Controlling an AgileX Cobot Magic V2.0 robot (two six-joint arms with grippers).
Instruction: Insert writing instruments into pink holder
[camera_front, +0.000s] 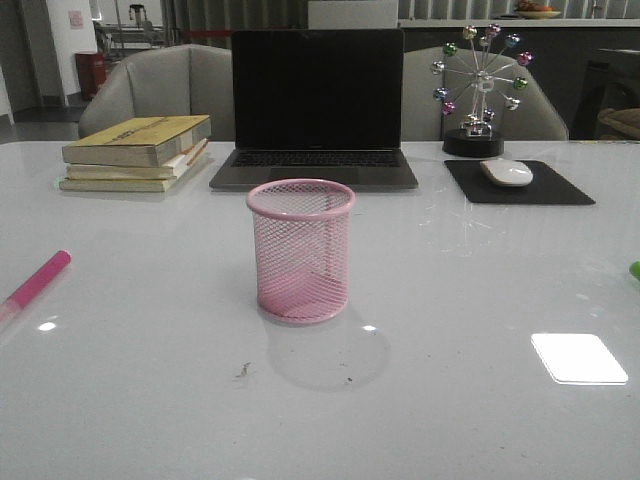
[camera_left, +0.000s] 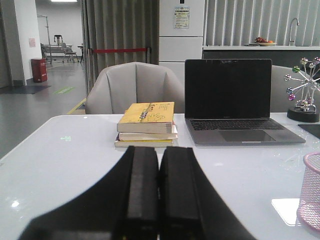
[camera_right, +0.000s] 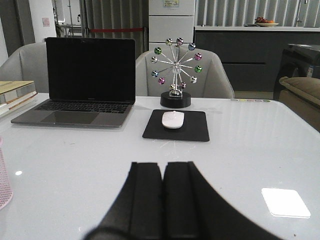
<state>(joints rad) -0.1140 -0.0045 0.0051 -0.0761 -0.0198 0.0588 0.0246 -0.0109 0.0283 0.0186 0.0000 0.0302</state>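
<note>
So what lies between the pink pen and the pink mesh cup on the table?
Nothing: in the front view the stretch of white table between the pink pen at the left edge and the pink mesh cup is bare, apart from reflections.

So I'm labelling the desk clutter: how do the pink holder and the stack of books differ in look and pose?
The pink holder is see-through wire mesh; the stack of books is solid, with a yellow cover on top. The holder stands upright and open-topped in mid-table; the books lie flat, piled at the far left, beside the laptop. The holder is round; the books are rectangular. Both rest on the white table, untouched.
</note>
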